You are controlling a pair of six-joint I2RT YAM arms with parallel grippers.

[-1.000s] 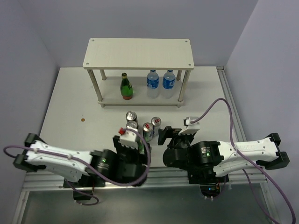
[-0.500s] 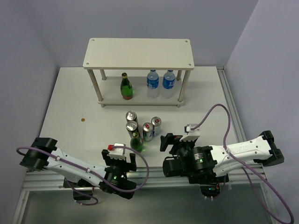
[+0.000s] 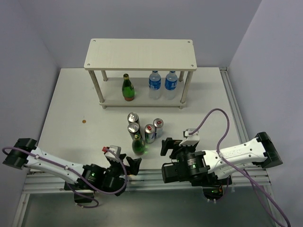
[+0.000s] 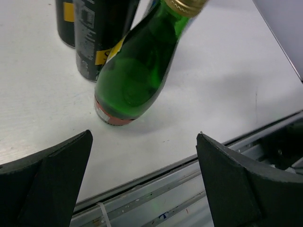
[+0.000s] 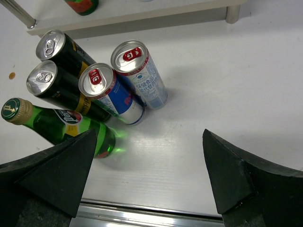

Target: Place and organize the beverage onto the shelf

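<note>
Left gripper (image 3: 127, 165) is low at the near edge of the table (image 3: 71, 104), jaws spread wide, nothing between them. Loose green bottle (image 4: 137, 75) stands upright on the table just beyond its fingertips, roughly centred on the gap, no contact. Right gripper (image 5: 147, 135) is also spread wide and empty, held above the table near-right of the drink cluster, apart from every can. Cluster sits mid-table, on the near side of the shelf (image 3: 140, 54). Two black cans (image 5: 57, 87) form a near-far line on the left. Two slim cans (image 5: 111, 92) are just right of them, red-tab tops up. All four are packed tight; touching or just beside, can't tell from these views. Loose green bottle is the nearest item of the group, just near of the closer black can. In the left wrist view it overlaps that can, but I can't confirm contact. Shelf stands at the far side of the table. Its lower tier holds the shelved green bottle (image 3: 127, 88) toward the left and two water bottles (image 3: 154, 84) side by side toward the right, all upright. Small brown spot (image 3: 84, 122) on the table left of the cluster.
</note>
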